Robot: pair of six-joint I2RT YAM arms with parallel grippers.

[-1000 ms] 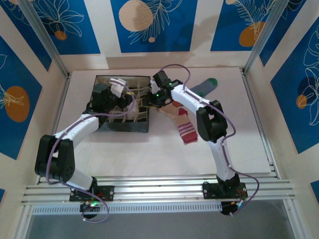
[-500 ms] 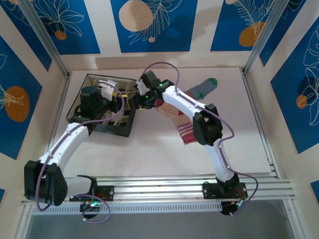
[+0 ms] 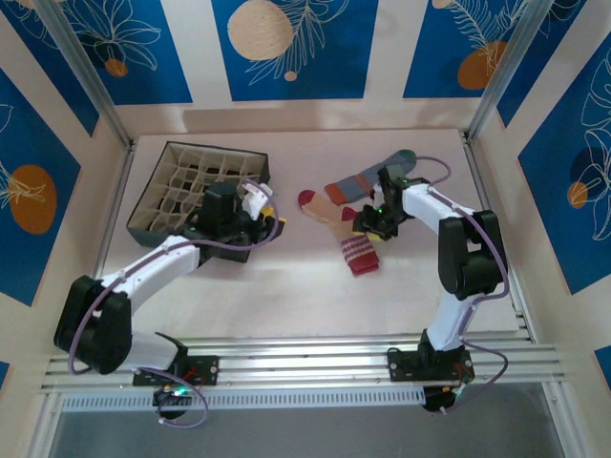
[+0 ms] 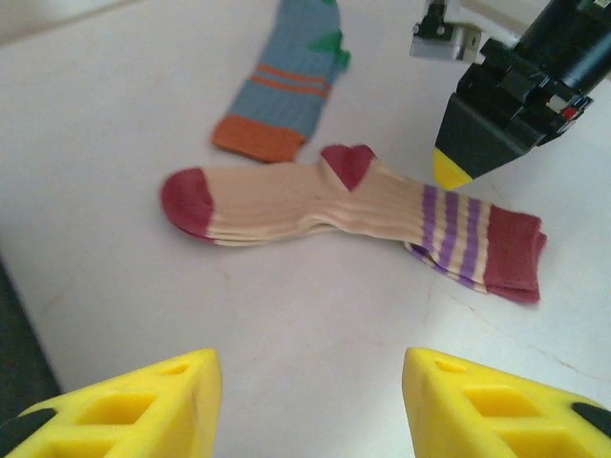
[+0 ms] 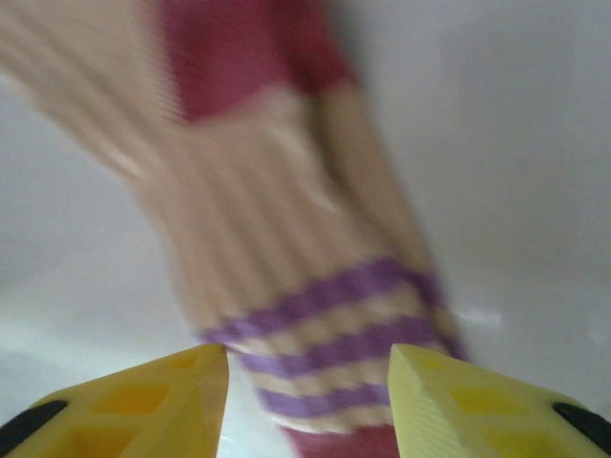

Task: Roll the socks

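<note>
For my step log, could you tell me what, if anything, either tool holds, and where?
Nothing is held: the left tool and right tool are both open; the peach sock lies loose.

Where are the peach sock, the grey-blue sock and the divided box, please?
peach sock (image 4: 277, 205), left wrist view, on its foot between toe and heel.
grey-blue sock (image 4: 286, 103), left wrist view, on its leg beside the orange cuff.
divided box (image 3: 220, 150), top external view, on its far rim.

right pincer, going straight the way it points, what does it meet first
Most likely the peach ribbed fabric sock with purple cuff stripes, lying straight ahead of the right pincer; blur hides how near.
</note>
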